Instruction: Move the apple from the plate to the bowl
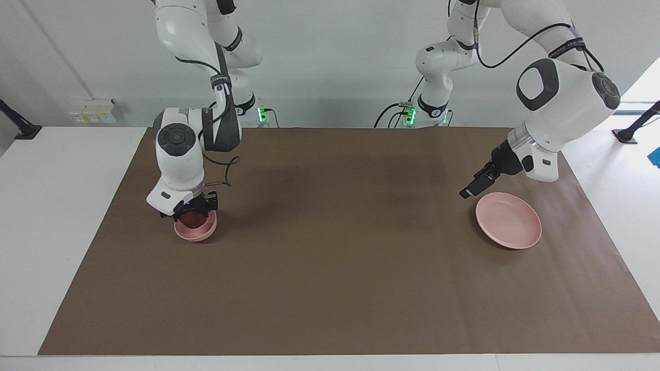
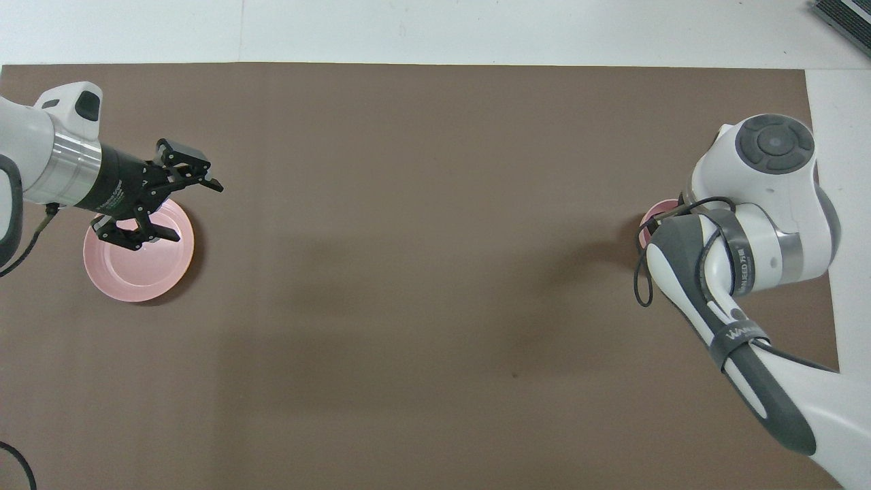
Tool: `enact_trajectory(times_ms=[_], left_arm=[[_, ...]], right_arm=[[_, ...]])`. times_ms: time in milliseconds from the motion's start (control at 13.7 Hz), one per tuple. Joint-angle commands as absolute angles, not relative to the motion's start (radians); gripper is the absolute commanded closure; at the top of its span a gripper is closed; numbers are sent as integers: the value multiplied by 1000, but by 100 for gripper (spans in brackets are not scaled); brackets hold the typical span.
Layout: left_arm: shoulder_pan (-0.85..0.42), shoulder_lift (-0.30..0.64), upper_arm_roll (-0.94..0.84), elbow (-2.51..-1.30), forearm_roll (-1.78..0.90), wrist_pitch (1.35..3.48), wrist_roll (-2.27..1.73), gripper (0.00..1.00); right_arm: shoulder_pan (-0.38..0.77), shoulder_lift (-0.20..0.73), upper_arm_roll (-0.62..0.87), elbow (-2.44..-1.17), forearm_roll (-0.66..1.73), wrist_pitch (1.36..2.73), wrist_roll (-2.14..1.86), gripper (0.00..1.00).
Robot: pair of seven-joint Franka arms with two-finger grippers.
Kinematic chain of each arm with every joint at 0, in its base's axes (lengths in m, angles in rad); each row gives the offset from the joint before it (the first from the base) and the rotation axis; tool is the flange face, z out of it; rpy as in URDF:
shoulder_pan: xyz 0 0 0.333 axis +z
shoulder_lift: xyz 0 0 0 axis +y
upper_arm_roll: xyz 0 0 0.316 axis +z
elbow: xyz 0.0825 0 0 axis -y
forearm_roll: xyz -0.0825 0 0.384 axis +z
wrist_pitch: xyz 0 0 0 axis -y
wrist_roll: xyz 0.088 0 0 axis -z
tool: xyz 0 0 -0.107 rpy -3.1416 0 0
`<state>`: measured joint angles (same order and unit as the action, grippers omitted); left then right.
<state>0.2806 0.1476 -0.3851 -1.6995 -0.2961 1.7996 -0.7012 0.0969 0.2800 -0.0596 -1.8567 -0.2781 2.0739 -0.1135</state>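
Note:
The small pink bowl [image 1: 197, 234] stands toward the right arm's end of the table; in the overhead view only a sliver of its rim [image 2: 654, 212] shows past the arm. My right gripper [image 1: 194, 212] points straight down into the bowl, shut on the dark red apple [image 1: 192, 220], which sits low in the bowl's mouth. The apple and this gripper are hidden in the overhead view. The flat pink plate [image 1: 510, 222] [image 2: 136, 265] lies empty toward the left arm's end. My left gripper [image 1: 465, 194] [image 2: 194, 211] hovers open over the plate's edge.
A brown mat [image 1: 335, 257] covers the table, with white table surface [image 1: 56, 206] around it. Cables hang by the right arm's wrist [image 2: 639, 286]. Nothing else lies on the mat.

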Motion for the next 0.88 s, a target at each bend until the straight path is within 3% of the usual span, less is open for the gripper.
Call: enact_trajectory(times_ms=[0, 146, 511, 657, 803], left_arm=[[249, 110, -347, -1715, -275, 1792, -609, 0], [163, 86, -247, -1717, -275, 1792, -519, 0], [86, 43, -134, -1717, -275, 1795, -286, 0], [32, 28, -75, -1720, -275, 1795, -207, 0], [-43, 11, 1, -1717, -256, 1796, -137, 0]], right_arm=[[86, 287, -51, -1870, -310, 2109, -80, 100], [86, 299, -51, -1870, -310, 2118, -77, 100], [83, 321, -51, -1871, -310, 2138, -77, 100], [74, 330, -51, -1871, -310, 2151, -77, 89], [72, 333, -51, -1873, -310, 2152, -77, 64]])
